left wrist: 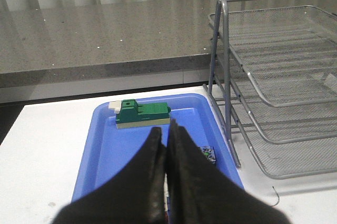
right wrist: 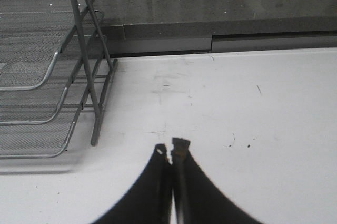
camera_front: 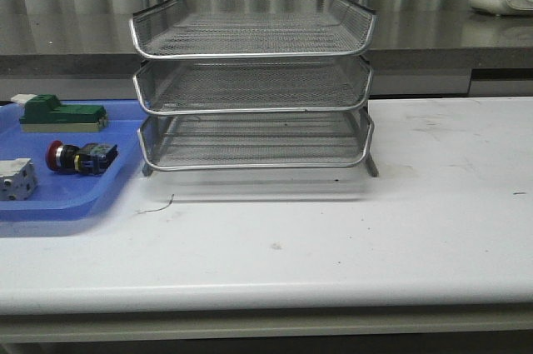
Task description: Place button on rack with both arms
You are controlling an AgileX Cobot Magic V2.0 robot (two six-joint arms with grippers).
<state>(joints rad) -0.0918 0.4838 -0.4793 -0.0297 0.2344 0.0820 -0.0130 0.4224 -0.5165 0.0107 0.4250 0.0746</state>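
Here, the white desk [camera_front: 350, 237] carries the three-tier wire rack [camera_front: 254, 79] at centre, all tiers aligned. To its left lies a blue tray [camera_front: 75, 200] holding a green-and-white block [camera_front: 62, 114], the button [camera_front: 79, 157] lying on its side with its red head pointing left, and a white cube [camera_front: 15, 179]. The left gripper [left wrist: 167, 134] hangs above the tray, fingers pressed together, holding nothing; the right gripper [right wrist: 171, 153] likewise, above bare desk beside the rack.
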